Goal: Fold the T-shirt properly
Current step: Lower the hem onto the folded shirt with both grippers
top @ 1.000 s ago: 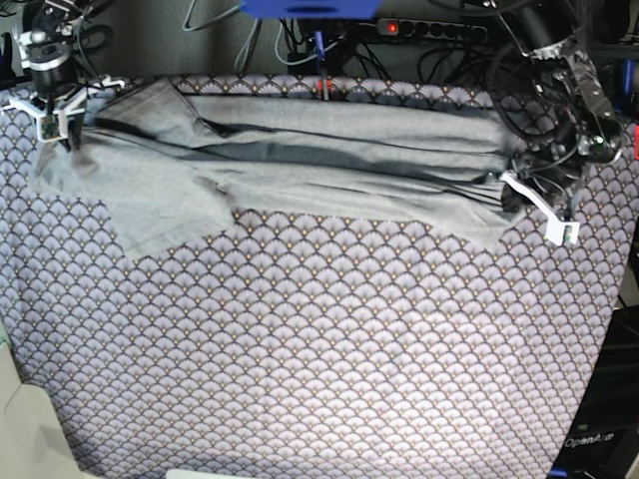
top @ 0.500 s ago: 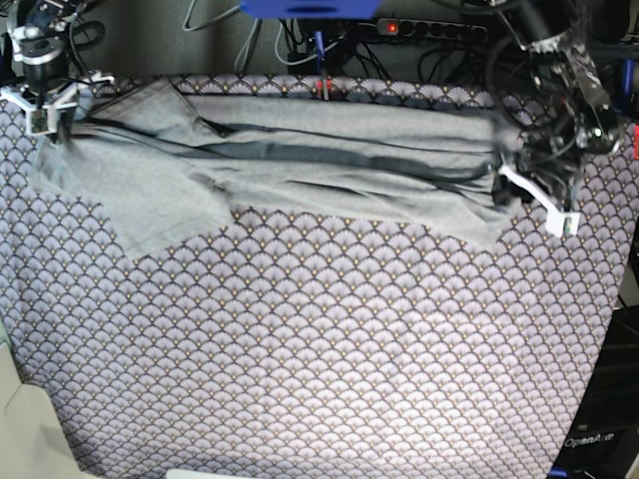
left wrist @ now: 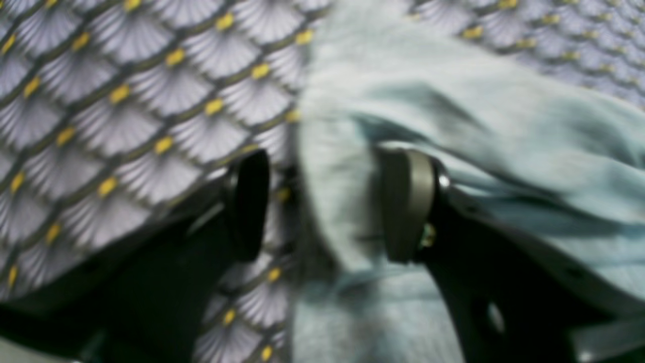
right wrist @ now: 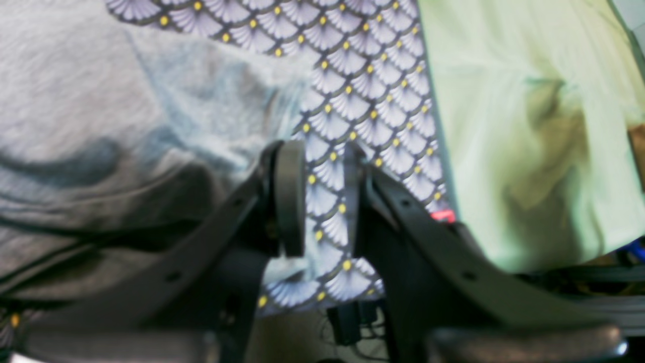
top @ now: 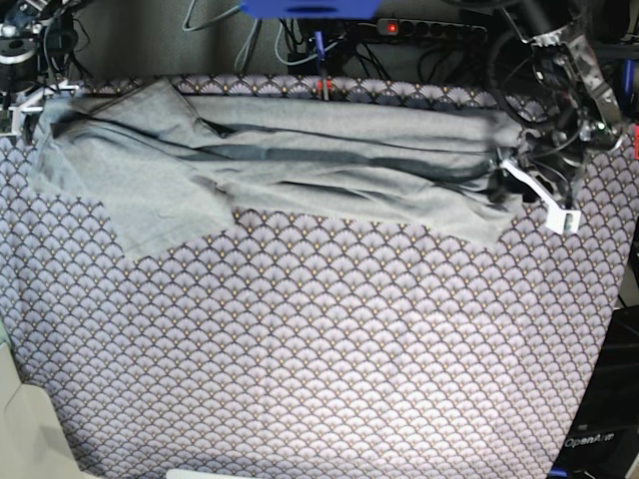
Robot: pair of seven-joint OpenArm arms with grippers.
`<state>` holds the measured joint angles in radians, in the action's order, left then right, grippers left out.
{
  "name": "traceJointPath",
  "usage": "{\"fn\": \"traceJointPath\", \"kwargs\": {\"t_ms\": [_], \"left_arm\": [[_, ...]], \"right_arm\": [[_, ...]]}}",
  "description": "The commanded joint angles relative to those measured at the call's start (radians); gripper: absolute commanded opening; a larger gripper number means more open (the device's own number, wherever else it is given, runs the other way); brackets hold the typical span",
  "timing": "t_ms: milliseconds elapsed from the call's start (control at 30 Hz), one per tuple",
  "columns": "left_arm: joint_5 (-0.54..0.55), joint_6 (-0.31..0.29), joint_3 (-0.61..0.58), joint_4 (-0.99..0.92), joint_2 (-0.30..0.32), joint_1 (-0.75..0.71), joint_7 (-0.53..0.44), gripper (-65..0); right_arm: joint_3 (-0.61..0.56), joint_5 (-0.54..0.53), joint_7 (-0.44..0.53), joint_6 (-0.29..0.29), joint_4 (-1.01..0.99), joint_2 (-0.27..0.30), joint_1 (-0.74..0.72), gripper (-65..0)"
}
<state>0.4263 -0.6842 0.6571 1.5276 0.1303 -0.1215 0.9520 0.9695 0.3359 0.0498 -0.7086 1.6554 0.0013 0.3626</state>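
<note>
The T-shirt (top: 290, 165) lies along the far edge of the surface (top: 329, 359), which is covered with a scallop-patterned cloth. The garment forms a long, partly folded band, and its long axis runs across the base view from one arm to the other. One sleeve (top: 150, 205) spreads toward the near side at my right arm's end. My left end effector (left wrist: 325, 204) is at the opposite end of the band. In the left wrist view its jaws stand apart and straddle a bunched fold of grey fabric. One pad (left wrist: 405, 201) lies against the cloth and the other is clear of it, so I judge that nothing is gripped. My right end effector (right wrist: 322, 194) is open by a narrow gap. In the right wrist view only patterned cloth shows between the pads, and the shirt edge lies just beside the outer face of one pad (right wrist: 289, 194), on the side away from the surface edge. Neither end effector holds the garment. Each arm is nearest to its own end of the band, so the next fold, in my judgement, requires a fresh grasp at both ends. The fabric lies inward of my right end effector and directly between the jaws of my left. The soft knit is likely to sag between two grasp points.
</note>
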Motion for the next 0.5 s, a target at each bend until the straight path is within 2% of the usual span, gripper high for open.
{"fn": "traceJointPath", "kwargs": {"t_ms": [0,133,233,333,467], "left_arm": [[0.023,-0.014,0.005,0.018,0.021,-0.01,-0.011,-30.2],[0.038,-0.014,0.005,0.018,0.032,-0.037,-0.014,-30.2],[0.041,-0.014,0.049,0.018,0.03,-0.054,-0.018,-29.6],[0.038,-0.014,0.105,0.012,0.032,-0.06,-0.011,-23.5],[0.036,-0.014,0.137,0.009,0.033,-0.062,-0.009,-16.9]], "right_arm": [[0.006,-0.013,0.026,0.01,0.015,0.013,-0.006,-50.0],[-0.002,-0.011,0.02,0.01,0.015,0.033,-0.047,-49.9],[-0.005,-0.01,0.018,0.01,0.021,0.039,-0.084,-49.8],[-0.047,0.033,0.012,0.01,0.016,0.068,-0.129,-49.8],[-0.134,0.091,-0.066,0.01,0.013,0.07,-0.192,-49.8]]}}
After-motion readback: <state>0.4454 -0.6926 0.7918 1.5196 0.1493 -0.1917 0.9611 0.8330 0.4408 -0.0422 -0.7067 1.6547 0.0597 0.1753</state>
